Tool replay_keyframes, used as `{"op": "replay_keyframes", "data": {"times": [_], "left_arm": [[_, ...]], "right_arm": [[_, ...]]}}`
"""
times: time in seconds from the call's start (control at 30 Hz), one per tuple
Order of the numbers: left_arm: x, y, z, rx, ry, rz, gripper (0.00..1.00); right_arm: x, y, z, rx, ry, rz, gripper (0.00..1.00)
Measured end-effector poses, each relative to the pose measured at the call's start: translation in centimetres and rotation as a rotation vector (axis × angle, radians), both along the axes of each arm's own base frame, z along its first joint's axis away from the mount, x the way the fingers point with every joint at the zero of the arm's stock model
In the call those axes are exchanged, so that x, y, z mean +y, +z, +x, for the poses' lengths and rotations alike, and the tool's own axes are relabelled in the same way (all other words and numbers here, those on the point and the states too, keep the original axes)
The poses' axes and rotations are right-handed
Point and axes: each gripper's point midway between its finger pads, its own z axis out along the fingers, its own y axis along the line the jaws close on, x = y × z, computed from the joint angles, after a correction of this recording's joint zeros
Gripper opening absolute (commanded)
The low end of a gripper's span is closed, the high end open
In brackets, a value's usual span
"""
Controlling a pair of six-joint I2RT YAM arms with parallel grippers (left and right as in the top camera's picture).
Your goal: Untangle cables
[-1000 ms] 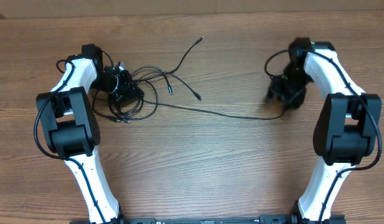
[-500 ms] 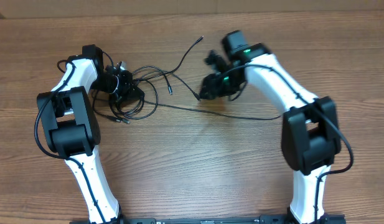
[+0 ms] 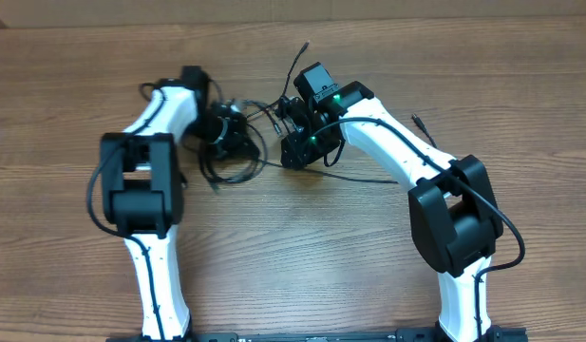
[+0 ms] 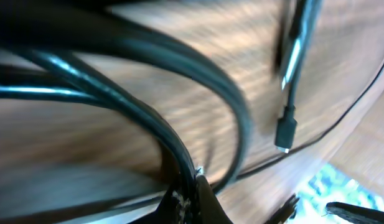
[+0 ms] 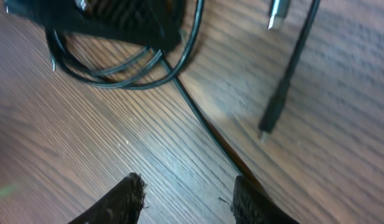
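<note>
Several cables (image 4: 232, 106) tangle on the table (image 3: 302, 247); left fingers (image 3: 224, 126) clamp them, right fingers (image 5: 131, 194) stand apart.

A brown wood-grain table (image 3: 274, 275) fills the view, with a paler tan strip (image 3: 463, 8) beyond its far edge.

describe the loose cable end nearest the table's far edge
On the wooden table, look just beyond the black wrist of the right arm, toward the far edge. A thin black cable end points toward that edge, tipped with a small plug. No other end lies so far from the arm bases.
</note>
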Motion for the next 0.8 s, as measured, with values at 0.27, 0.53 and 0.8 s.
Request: {"op": "replay_keyframes", "data": {"times": [0.27, 0.53, 0.8], "left_arm": [[-4.2, 0.1, -0.7, -0.063, -0.124, -0.095, 0.04], [-4.4, 0.3, -1.7, -0.059, -0.171, -0.175, 0.04], [-2.1, 6.4, -4.2, -0.060, -0.298, -0.412, 0.04]], "right_arm": [[-2.5, -0.3, -0.1, 0.062, -0.059, -0.037, 0.42], [-5.0, -0.1, 1.3, 0.139, -0.217, 0.002, 0.44], [-3.9, 0.4, 0.9, 0.184, -0.237, 0.057, 0.45]]}}
